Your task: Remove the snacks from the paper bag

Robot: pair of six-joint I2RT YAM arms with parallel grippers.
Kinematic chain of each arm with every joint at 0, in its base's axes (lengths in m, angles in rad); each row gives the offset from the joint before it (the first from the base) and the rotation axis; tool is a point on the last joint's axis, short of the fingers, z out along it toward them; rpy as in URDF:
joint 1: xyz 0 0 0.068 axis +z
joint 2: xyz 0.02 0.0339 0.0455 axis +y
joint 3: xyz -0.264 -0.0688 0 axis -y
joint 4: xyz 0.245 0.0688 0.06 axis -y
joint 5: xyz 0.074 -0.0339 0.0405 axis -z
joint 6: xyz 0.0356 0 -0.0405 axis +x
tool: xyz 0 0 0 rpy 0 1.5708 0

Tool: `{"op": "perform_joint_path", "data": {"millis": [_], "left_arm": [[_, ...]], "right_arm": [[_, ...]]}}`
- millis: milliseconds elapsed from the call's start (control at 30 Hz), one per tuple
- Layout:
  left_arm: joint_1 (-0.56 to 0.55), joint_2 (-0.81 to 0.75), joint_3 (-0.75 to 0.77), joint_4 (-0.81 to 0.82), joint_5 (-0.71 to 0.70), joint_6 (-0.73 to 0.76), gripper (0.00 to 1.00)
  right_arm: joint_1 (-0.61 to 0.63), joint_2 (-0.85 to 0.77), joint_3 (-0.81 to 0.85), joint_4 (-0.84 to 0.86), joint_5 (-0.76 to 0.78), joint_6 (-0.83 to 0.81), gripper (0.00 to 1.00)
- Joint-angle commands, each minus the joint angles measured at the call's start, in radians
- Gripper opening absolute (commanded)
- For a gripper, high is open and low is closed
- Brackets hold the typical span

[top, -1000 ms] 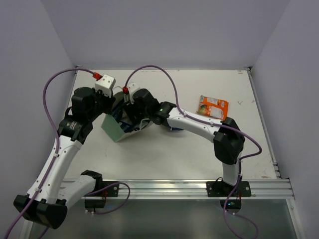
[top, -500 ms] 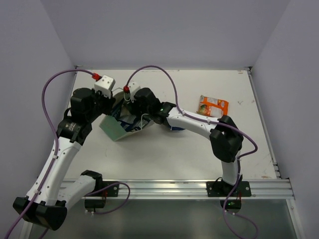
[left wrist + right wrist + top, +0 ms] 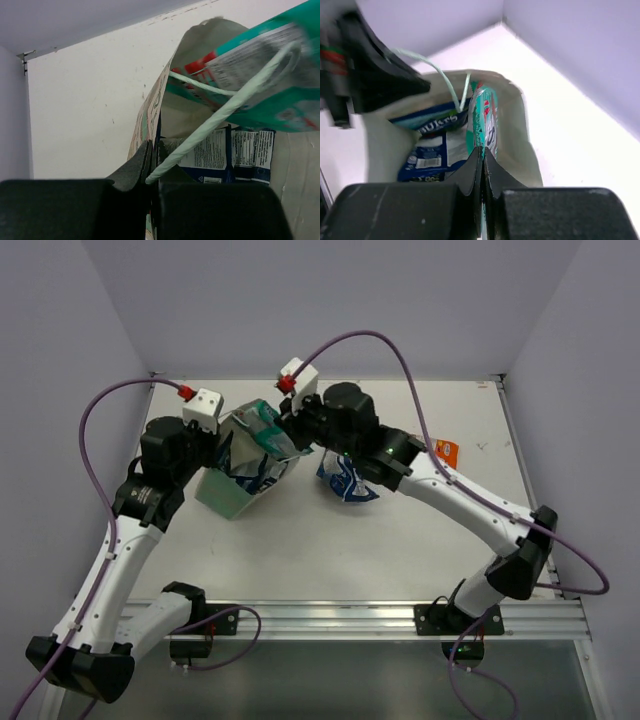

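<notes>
The green paper bag (image 3: 226, 496) stands tilted at the table's left, whitish inside (image 3: 521, 131). My left gripper (image 3: 153, 150) is shut on the bag's left wall beside a thin loop handle (image 3: 220, 112). My right gripper (image 3: 484, 156) is shut on the edge of a teal-green snack packet (image 3: 486, 117), which hangs over the bag's mouth (image 3: 256, 428). Blue-and-white snacks (image 3: 431, 148) lie inside the bag. One blue-and-white packet (image 3: 346, 480) lies on the table right of the bag. An orange packet (image 3: 446, 450) peeks out behind the right arm.
White walls close the table at the back and both sides. The metal rail (image 3: 340, 618) with both arm bases runs along the near edge. The right arm's forearm (image 3: 470, 502) spans the table's right half above the surface. Purple cables loop over both arms.
My right gripper closed on the teal-green packet inside the bag and rose with it up and to the right. The left gripper kept its hold on the bag.
</notes>
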Motion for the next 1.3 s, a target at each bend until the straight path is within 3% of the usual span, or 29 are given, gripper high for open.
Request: {"op": "perform_joint_path", "data": {"millis": [0,267,400,633,900,1067,1167,1267], "left_arm": [[-0.005,0.005,0.040,0.082,-0.083,-0.010,0.00],[-0.005,0.069,0.054,0.166,-0.155,0.019,0.00],[-0.005,0.123,0.071,0.209,-0.178,0.039,0.00],[-0.002,0.163,0.064,0.317,-0.185,0.125,0.00],[-0.003,0.163,0.020,0.445,-0.137,0.240,0.00],[-0.003,0.138,-0.034,0.486,-0.008,0.295,0.00],[-0.003,0.121,-0.066,0.470,0.064,0.315,0.00],[-0.003,0.112,-0.092,0.418,0.111,0.336,0.00]], "right_arm": [[-0.005,-0.164,0.059,0.041,0.010,-0.046,0.00],[-0.053,-0.407,-0.022,0.008,0.214,-0.045,0.00],[-0.106,-0.502,-0.145,-0.069,0.260,0.018,0.00],[-0.117,-0.616,-0.427,-0.175,0.075,0.174,0.00],[-0.040,-0.602,-0.668,-0.019,-0.426,0.326,0.00],[-0.042,-0.558,-0.859,0.170,-0.404,0.425,0.00],[-0.056,-0.504,-0.910,0.162,-0.285,0.440,0.08],[-0.090,-0.501,-0.906,0.100,-0.188,0.428,0.34]]}}
